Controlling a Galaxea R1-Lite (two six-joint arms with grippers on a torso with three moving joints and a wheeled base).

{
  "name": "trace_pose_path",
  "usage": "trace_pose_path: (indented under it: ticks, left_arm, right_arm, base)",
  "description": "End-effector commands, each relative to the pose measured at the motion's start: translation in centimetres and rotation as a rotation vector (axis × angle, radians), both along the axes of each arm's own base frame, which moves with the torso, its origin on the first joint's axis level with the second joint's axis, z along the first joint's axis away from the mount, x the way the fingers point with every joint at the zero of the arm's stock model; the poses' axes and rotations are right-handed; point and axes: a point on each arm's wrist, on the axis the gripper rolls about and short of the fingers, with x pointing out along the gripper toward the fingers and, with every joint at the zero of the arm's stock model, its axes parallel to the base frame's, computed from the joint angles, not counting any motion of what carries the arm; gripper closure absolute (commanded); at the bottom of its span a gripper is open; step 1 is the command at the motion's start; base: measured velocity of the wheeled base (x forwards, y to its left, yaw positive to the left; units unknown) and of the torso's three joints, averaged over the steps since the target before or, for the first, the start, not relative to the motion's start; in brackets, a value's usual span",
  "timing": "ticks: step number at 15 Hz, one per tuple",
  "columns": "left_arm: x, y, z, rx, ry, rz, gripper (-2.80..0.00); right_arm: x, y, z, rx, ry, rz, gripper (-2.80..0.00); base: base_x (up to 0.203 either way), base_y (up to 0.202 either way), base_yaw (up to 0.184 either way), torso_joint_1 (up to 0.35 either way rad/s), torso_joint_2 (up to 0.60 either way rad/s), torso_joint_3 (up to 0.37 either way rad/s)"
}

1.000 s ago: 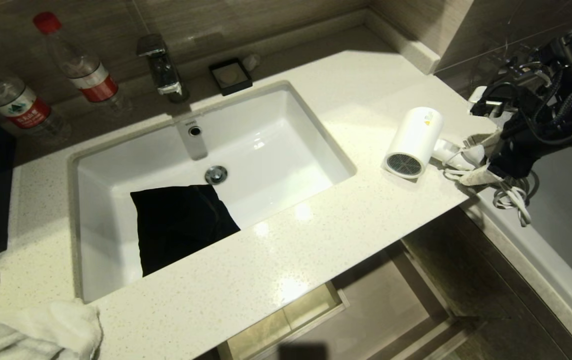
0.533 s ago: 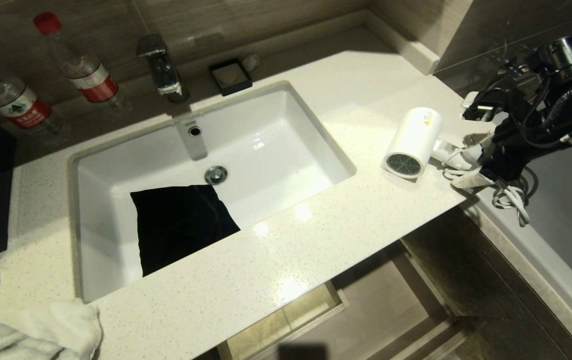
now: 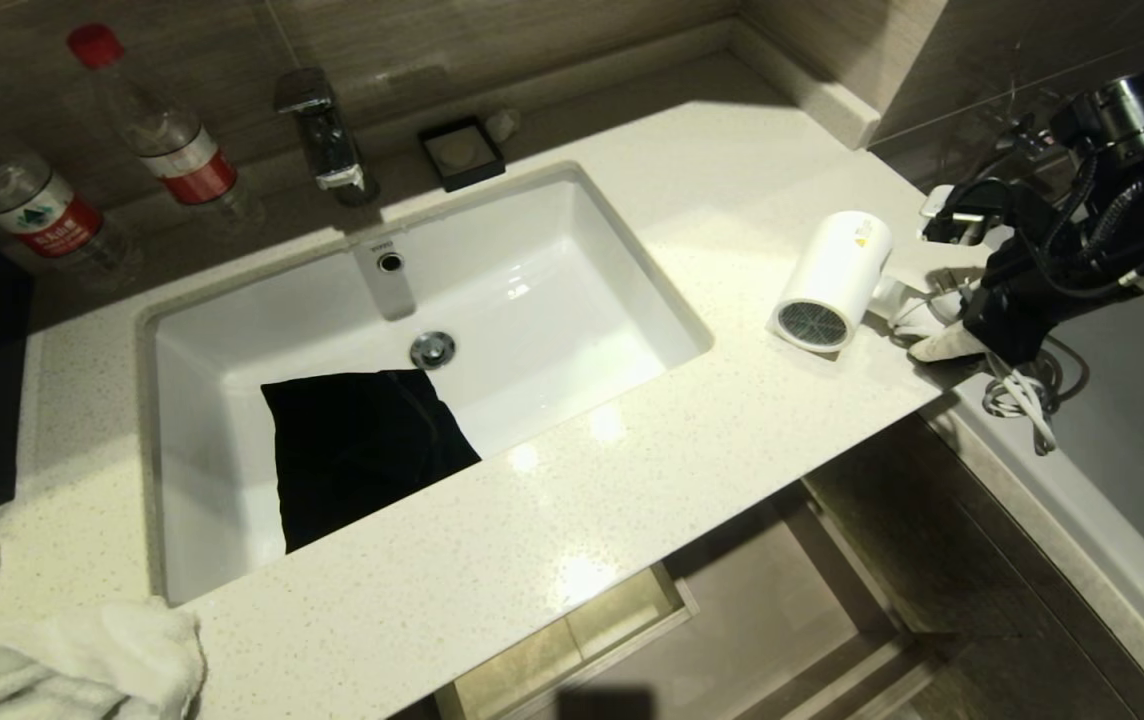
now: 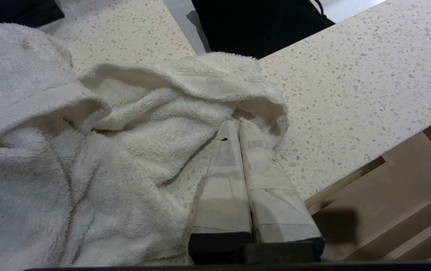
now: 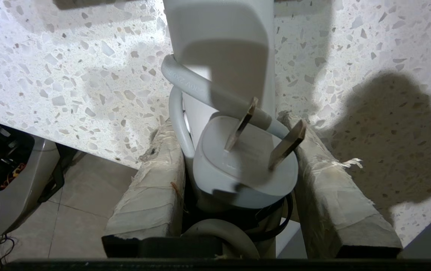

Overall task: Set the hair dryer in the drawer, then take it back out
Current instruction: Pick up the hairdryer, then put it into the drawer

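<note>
Right wrist cam is basically all hair dryer (image 5: pixel 219 49) handle, pointing straight away over the speckled counter (image 5: pixel 68 75). The right gripper (image 5: pixel 230 128) has a taped finger (image 5: pixel 151 195) on each side of it, pressed in close against the handle and plug (image 5: pixel 245 165). The plug sits on top with two flat prongs sticking up, and the grey cord (image 5: pixel 204 88) loops across the handle. Tile floor (image 5: pixel 68 210) shows past the counter edge.

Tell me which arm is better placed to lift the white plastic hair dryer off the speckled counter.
The right. The right gripper already straddles the white plastic hair dryer at its handle, pads beside the plug and cord. The left gripper is shut, far off by the white towel at the counter's other end.
</note>
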Motion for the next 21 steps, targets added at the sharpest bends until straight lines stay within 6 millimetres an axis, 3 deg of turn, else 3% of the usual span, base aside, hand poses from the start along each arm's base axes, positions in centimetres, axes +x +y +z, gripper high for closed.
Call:
trace_pose_path:
  ticks: [1, 10, 21]
  left_arm:
    - [0.0, 0.0, 0.0, 0.0, -0.001, 0.0, 0.0]
    - [0.0, 0.0, 0.0, 0.0, 0.0, 0.0, 0.0]
    - [0.0, 0.0, 0.0, 0.0, 0.0, 0.0, 0.0]
  right_arm:
    - [-0.8, -0.1, 0.8, -0.001, -0.019, 0.001, 0.0]
    - [-4.7, -0.7, 3.2, 0.029, -0.088, -0.037, 0.0]
    - [-10.9, -1.1, 4.2, 0.03, -0.111, -0.062, 0.0]
  base:
    - [0.0, 0.0, 0.0, 0.0, 0.0, 0.0]
    - [0.0, 0.0, 0.0, 0.0, 0.0, 0.0]
    - [0.0, 0.0, 0.0, 0.0, 0.0, 0.0]
